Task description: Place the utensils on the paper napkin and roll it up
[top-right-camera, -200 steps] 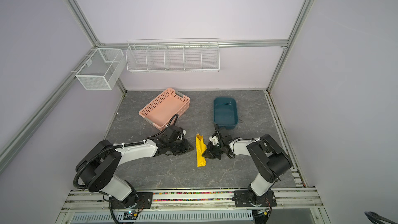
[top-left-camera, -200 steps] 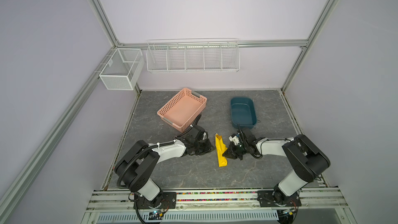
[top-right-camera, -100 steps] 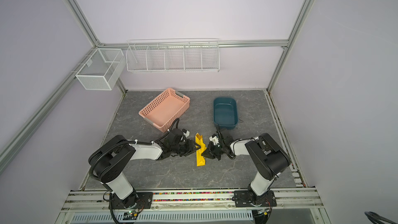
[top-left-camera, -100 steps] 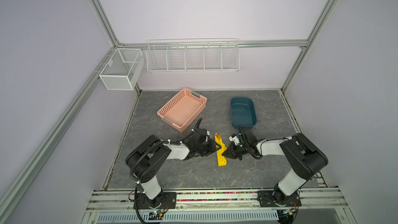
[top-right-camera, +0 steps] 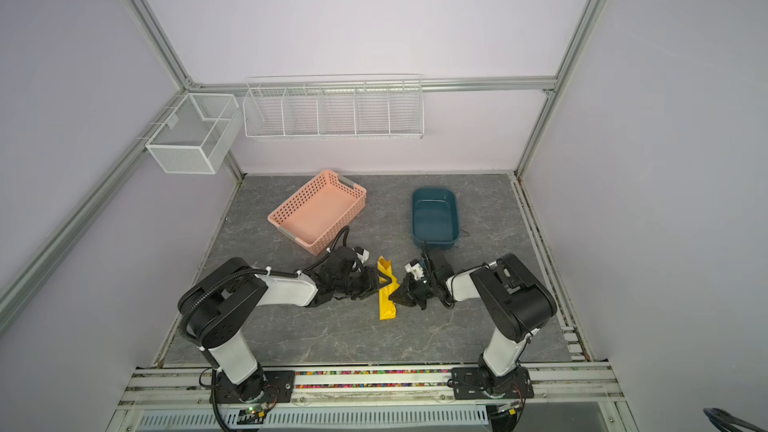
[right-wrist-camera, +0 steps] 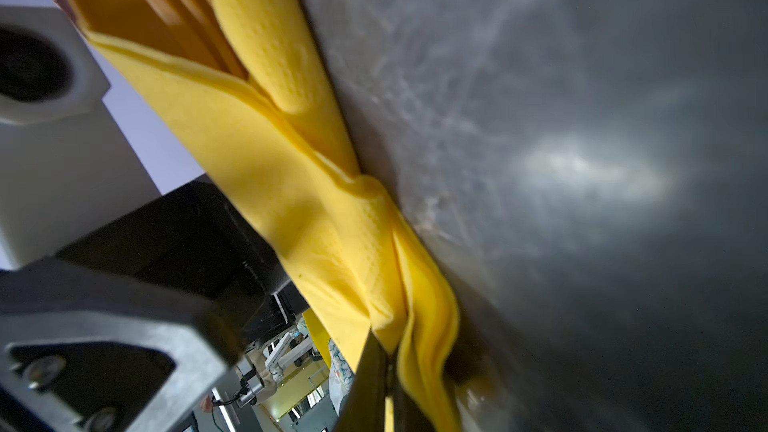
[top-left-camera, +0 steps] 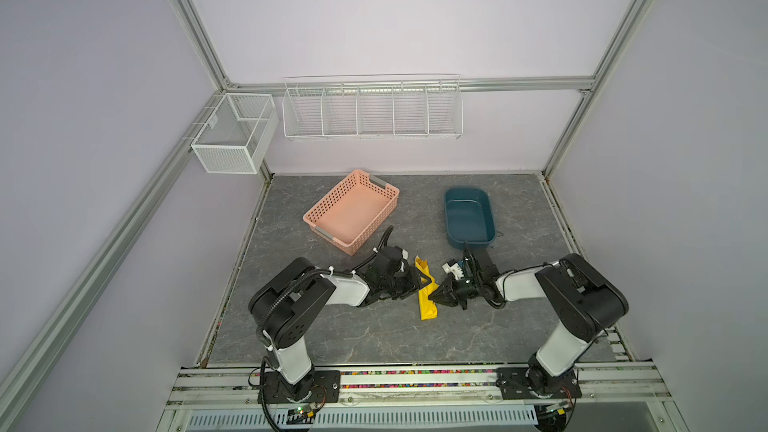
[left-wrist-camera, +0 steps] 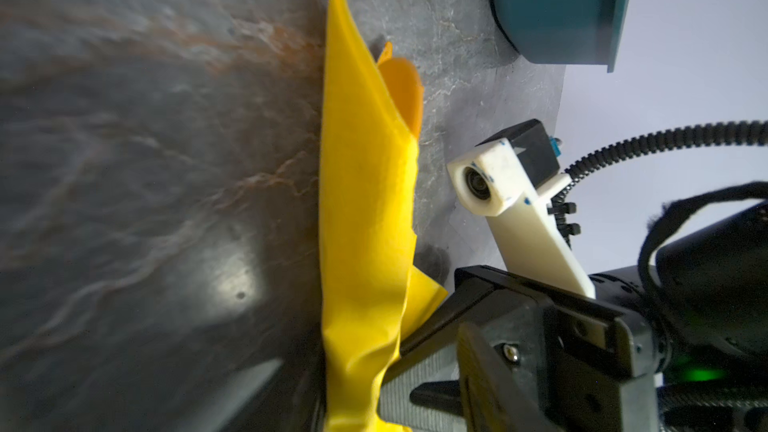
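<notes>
Nearest, find the napkin (top-left-camera: 428, 305) lying as a loose long fold on the table (top-left-camera: 374, 334) between the arms, pinched tight along its right edge by the right gripper (top-left-camera: 433, 296), with the left gripper (top-left-camera: 422, 281) parted at its left side and apparently clamping nothing. Farther along, note the utensils (left-wrist-camera: 402, 93) tucked inside, orange tips peeking from the far open end, short of the basket (top-left-camera: 353, 211) and tub (top-left-camera: 469, 211). Treat as light, limp, tearable paper around stiff, slick pieces likely to slide out; best gripped mid-length, through the paper onto the bundle.
</notes>
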Robot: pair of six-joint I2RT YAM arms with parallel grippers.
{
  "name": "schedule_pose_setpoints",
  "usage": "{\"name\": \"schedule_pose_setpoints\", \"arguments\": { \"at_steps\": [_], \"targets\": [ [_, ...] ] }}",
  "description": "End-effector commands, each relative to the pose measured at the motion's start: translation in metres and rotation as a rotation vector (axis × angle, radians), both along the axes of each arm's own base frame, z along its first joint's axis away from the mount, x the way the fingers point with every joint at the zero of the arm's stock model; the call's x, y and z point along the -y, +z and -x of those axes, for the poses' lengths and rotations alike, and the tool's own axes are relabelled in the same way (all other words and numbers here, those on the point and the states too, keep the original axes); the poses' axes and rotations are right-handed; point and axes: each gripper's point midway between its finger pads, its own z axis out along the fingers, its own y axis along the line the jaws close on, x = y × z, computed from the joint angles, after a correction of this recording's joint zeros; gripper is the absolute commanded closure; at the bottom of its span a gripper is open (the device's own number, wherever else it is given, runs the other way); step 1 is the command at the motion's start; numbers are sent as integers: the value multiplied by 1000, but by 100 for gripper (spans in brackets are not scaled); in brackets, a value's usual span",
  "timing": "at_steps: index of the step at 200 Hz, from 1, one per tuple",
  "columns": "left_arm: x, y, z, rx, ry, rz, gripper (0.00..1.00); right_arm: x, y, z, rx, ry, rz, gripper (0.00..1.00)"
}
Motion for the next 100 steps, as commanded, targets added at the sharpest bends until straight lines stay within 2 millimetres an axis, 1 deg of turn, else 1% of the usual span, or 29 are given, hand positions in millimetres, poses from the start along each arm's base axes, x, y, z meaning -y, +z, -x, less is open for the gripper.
{"name": "schedule_pose_setpoints", "arguments": {
  "at_steps": [1, 35, 66, 100],
  "targets": [
    [-12, -38, 13, -89, 18, -112, 49, 20, -37, 12, -110, -72, 123, 93],
    [-11, -41, 16, -95, 8, -135, 49, 20, -38, 12, -110, -73, 121, 93],
    [-17, -41, 18, -82, 17, -166, 52, 24, -40, 12, -116, -84, 122, 93],
    [-18, -38, 16, -61, 20, -168, 59, 26, -41, 12, -118, -89, 121, 93]
  ]
}}
